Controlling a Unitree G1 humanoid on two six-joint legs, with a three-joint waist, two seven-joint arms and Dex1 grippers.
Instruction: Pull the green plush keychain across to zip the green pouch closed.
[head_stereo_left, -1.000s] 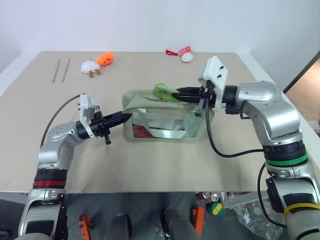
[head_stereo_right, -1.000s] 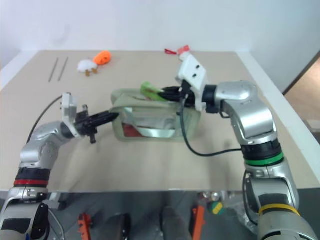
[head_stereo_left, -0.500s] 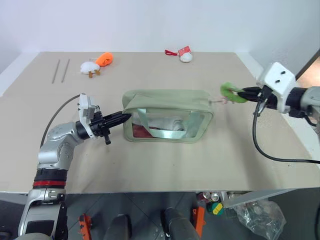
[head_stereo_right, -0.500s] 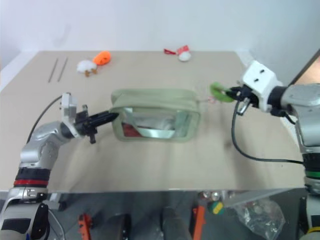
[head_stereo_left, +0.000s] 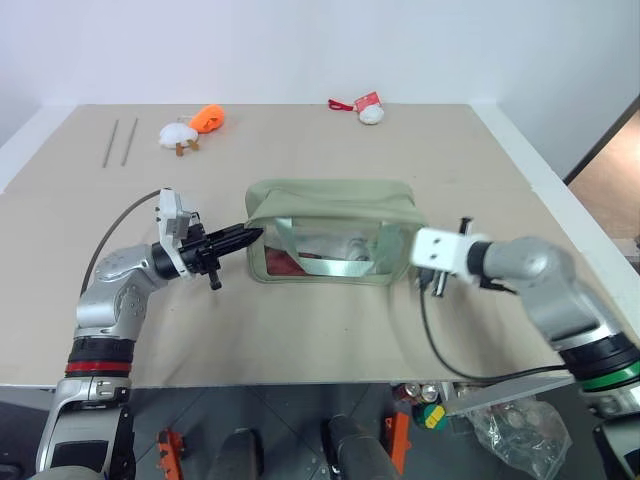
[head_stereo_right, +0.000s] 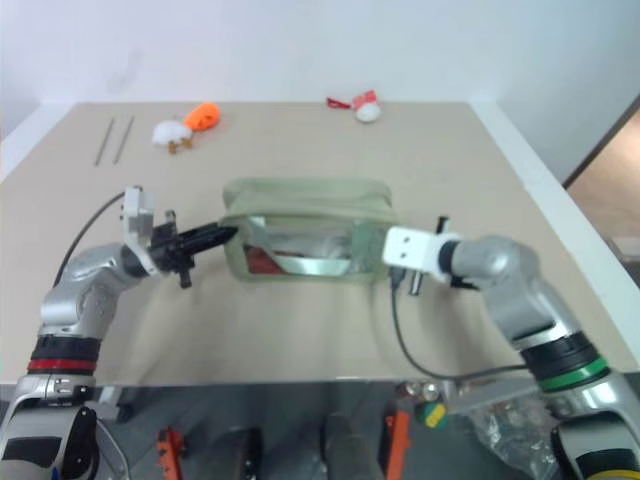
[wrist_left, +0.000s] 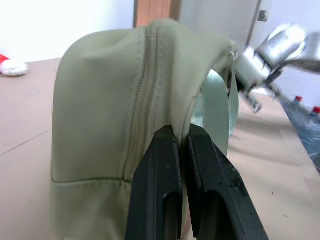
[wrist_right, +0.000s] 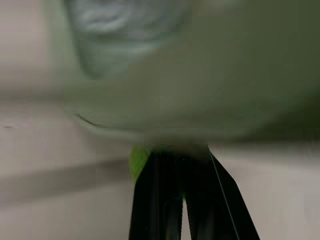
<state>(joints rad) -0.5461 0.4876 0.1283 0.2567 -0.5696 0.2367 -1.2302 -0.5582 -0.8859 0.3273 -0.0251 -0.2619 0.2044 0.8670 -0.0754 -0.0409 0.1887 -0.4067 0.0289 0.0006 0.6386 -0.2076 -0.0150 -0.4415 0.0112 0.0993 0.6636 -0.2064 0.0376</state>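
The green pouch (head_stereo_left: 335, 228) stands in the middle of the table, its top zipper (wrist_left: 142, 100) drawn shut along its length. My left gripper (head_stereo_left: 252, 235) is shut on the fabric at the pouch's left end; the left wrist view shows its fingers (wrist_left: 155, 170) pinching that edge. My right gripper (wrist_right: 181, 152) sits low by the pouch's right end, its white wrist housing (head_stereo_left: 440, 250) hiding the fingers from above. In the right wrist view it is shut, with a sliver of the green plush keychain (wrist_right: 137, 161) beside its fingers, close against the pouch wall.
An orange-and-white plush toy (head_stereo_left: 193, 128) and two thin rods (head_stereo_left: 120, 140) lie at the far left. A white plush with a red tag (head_stereo_left: 368, 110) lies at the far middle. A black cable (head_stereo_left: 440, 345) loops from my right wrist over the table's front edge.
My right gripper pulled the keychain from the pouch's top out past its right end, then swung down low beside that end. The zipper now lies shut. The left gripper held still.
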